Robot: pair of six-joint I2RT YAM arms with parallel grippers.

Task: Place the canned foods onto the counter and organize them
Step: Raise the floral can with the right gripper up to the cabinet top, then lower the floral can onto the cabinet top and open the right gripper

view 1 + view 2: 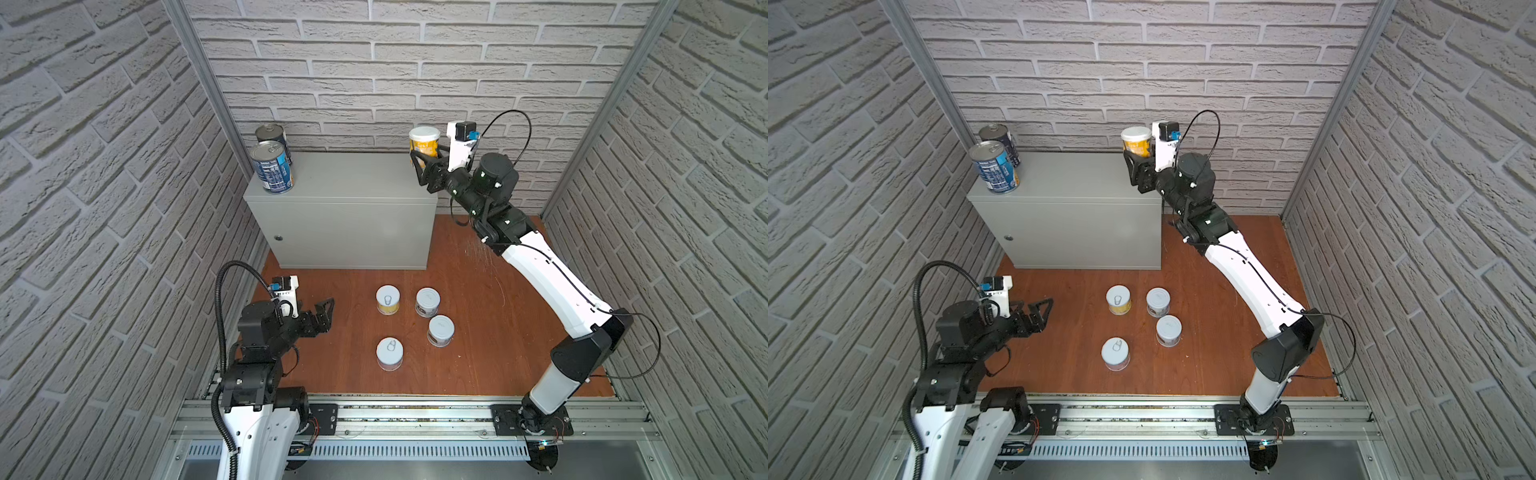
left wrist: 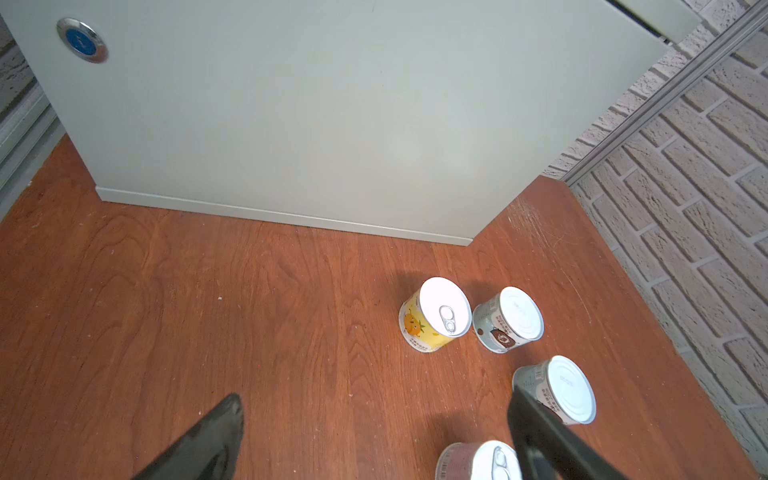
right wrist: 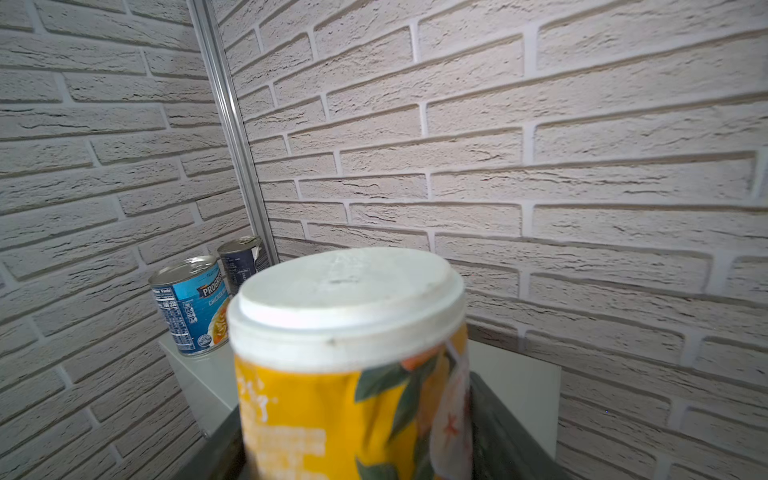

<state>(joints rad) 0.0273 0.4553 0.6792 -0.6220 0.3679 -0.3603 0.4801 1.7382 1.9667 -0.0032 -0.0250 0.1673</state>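
The right hand (image 1: 426, 157) grips a yellow can (image 1: 424, 140) above the table (image 1: 353, 178). The left hand (image 1: 325, 315) is spread wide.

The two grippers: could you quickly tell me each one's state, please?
Left gripper: open, holding nothing.
Right gripper: closed on the yellow can.

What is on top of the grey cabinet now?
At its left end stand the blue-labelled can and the dark can behind it. The right gripper holds the yellow can over the right edge of the cabinet; whether it rests there is hidden.
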